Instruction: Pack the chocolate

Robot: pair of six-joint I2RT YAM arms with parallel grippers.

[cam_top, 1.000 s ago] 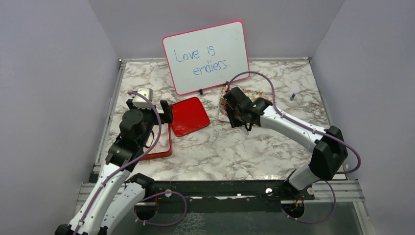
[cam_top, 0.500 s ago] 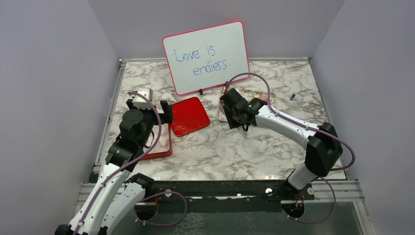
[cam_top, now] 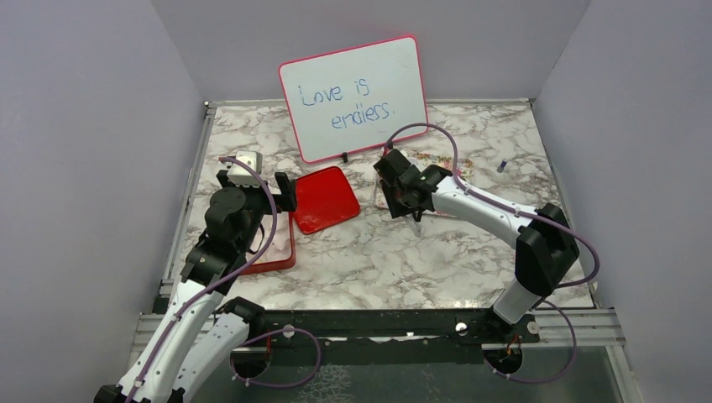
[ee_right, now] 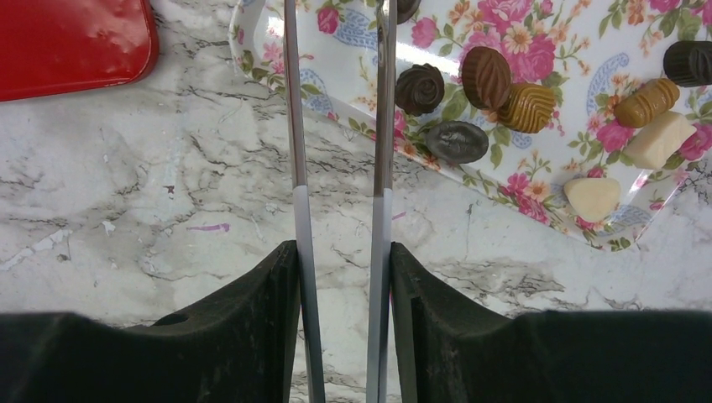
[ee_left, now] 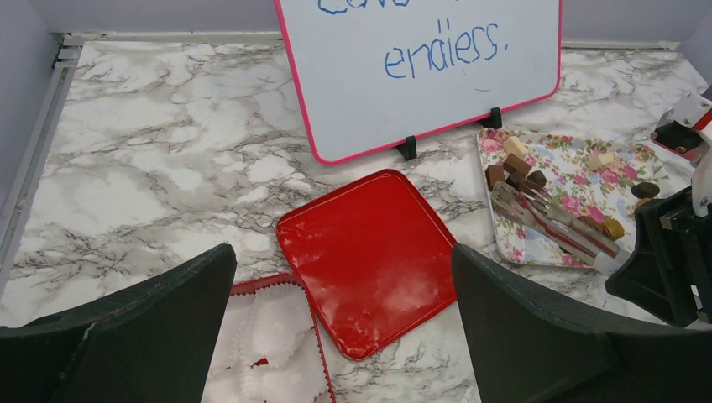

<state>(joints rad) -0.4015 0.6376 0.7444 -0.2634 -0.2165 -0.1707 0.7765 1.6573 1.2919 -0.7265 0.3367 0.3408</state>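
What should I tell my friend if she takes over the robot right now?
Left hand: open and empty, above the red lid and the box.
Right hand: shut on the tongs, which reach over the flowered tray.
Chocolates: every piece that shows lies on the tray. I cannot tell whether the tongs pinch one.
Done: the box is open with white paper cups in it; no chocolate shows in the part in view.
Left: carry the pieces into the box, then probably put the lid on.
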